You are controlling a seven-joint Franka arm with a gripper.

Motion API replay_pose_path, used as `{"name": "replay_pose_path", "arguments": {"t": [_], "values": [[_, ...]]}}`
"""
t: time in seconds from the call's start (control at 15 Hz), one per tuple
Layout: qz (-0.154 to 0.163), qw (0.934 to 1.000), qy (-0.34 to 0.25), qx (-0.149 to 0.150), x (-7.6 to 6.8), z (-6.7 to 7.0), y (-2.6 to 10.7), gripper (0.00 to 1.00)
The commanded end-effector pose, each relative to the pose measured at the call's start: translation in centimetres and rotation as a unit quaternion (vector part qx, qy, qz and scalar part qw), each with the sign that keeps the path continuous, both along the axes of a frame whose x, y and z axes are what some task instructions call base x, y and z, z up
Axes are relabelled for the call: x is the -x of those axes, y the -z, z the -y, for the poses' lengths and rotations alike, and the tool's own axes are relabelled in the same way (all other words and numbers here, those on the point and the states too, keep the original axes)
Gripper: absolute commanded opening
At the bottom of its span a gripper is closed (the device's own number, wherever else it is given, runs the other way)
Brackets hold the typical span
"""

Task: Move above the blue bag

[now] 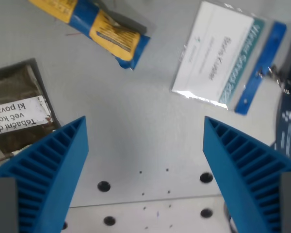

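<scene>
- Claw (145, 145) was wide open and held nothing; only bare tabletop (136, 107) lay between its fingers.
- Blue bag (94, 26) lay at the far left, well apart from the claw, partly cut off by the frame's edge.
- Its long axis ran diagonally, far-left to near-right.
- Judgement: the move had to go far and slightly left.

surface: a pale grey table top (136, 121) fills the wrist view, matte and lightly scuffed
holes: round dark mounting holes (103, 186) dot the lower part, with tiny black specks between them
seam: a faint edge runs across near the bottom, the strip beneath it lighter
light: soft and even, slightly blurred, no hard shadows
walls, floor, windows: cannot tell from this view
</scene>
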State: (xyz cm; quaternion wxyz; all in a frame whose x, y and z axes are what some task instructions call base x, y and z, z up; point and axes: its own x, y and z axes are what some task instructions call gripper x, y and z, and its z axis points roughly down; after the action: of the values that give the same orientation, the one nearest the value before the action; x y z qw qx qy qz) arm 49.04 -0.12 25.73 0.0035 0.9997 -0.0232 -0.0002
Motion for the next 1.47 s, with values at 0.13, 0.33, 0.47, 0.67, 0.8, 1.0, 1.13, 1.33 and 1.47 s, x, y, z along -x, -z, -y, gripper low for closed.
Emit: {"name": "replay_pose_path", "arguments": {"t": [0.13,0.33,0.47,0.67,0.8,1.0,1.13,1.33,1.47], "values": [[0.006,0.9867,-0.162,0.003,-1.0,-0.6,0.8,1.0],[0.005,0.9774,-0.211,0.003,-1.6,-1.2,1.7,1.0],[0.002,0.9698,-0.244,0.002,-2.1,-1.6,2.4,1.0],[0.0,0.9564,-0.292,0.001,-2.8,-2.2,3.4,1.0],[0.001,0.9461,-0.324,0.0,-3.2,-2.5,4.1,1.0],[0.004,0.9287,-0.371,-0.001,-3.9,-3.1,5.1,1.0],[0.006,0.9161,-0.401,-0.001,-4.3,-3.4,5.8,1.0],[0.009,0.9003,-0.435,-0.001,-4.8,-3.9,6.7,1.0],[0.011,0.8931,-0.45,0.0,-5.1,-4.1,7.2,1.0]]}}
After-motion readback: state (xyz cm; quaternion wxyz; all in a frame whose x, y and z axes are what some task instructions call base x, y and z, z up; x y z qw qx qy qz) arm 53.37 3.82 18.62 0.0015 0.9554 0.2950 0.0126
